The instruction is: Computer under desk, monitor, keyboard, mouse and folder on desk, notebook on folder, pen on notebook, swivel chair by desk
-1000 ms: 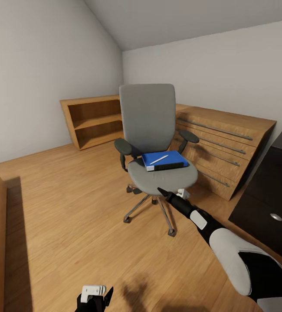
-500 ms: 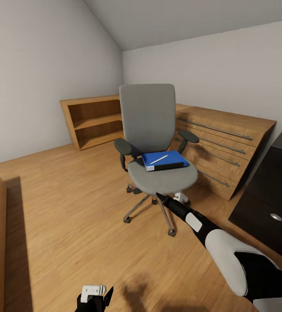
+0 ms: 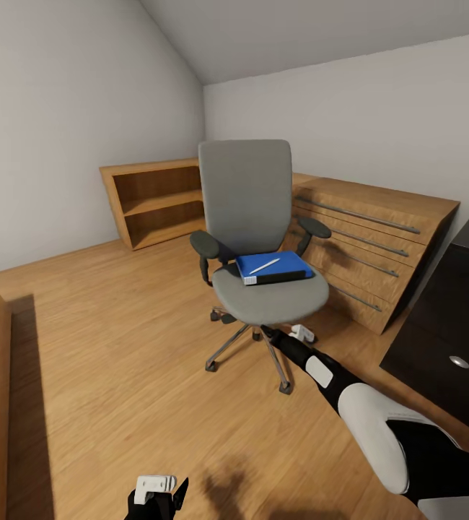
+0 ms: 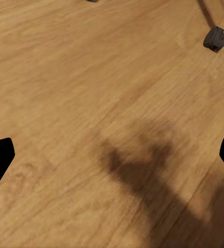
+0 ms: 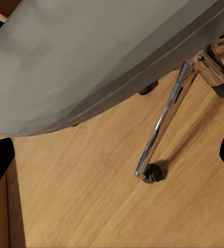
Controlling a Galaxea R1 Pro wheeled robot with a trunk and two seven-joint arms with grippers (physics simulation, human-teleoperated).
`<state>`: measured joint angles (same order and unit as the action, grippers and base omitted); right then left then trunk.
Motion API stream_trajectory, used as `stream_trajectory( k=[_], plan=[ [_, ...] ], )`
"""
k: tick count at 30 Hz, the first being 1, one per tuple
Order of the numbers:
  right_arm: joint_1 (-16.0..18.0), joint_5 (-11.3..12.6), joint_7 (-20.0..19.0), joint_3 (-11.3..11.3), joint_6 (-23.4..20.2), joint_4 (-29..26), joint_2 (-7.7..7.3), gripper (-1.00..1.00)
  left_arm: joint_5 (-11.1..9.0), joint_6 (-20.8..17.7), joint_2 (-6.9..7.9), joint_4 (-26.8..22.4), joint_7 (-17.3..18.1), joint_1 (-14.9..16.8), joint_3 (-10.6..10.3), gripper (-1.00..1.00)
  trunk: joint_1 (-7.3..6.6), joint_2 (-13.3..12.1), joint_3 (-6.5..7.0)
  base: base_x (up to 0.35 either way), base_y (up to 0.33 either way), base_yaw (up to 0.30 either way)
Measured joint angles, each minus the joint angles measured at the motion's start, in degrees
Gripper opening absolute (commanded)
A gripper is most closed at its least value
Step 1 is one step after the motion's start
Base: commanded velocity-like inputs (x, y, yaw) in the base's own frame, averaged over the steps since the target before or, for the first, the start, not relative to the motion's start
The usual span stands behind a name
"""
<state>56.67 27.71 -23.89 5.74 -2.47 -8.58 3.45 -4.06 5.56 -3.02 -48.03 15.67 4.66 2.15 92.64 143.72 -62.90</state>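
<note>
while the folder (image 3: 274, 268) tops the swivel chair (image 3: 252, 217), wrist views show underside — both grippers spread

The light wood floor (image 3: 119, 347) carries the swivel chair (image 3: 252, 238) on its chrome five-star base, castors resting on the boards. The grey seat carries the blue folder (image 3: 274, 267), lying flat toward the seat's rear, with a thin white pen (image 3: 264, 266) lying diagonally on top of it. Also standing on the floor — a low oak shelf unit (image 3: 155, 202) against the far wall and an oak drawer unit (image 3: 371, 245) just beside the chair.
</note>
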Motion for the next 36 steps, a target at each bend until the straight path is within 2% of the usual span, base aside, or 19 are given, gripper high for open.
stream_trajectory(
  k=[21,36],
  plan=[
    [0.0,0.1,0.3,0.0,0.0,-0.1,0.40,1.00,0.0,0.0,0.00,0.0,0.0,0.0,0.0,1.00,-0.01,0.0,0.00,0.073,0.000,0.000],
    [0.1,0.1,0.2,-0.5,0.0,-0.2,0.36,1.00,0.0,0.0,0.00,0.0,-0.1,0.0,0.0,1.00,-0.03,0.0,0.00,0.227,-0.016,0.000]
  ],
)
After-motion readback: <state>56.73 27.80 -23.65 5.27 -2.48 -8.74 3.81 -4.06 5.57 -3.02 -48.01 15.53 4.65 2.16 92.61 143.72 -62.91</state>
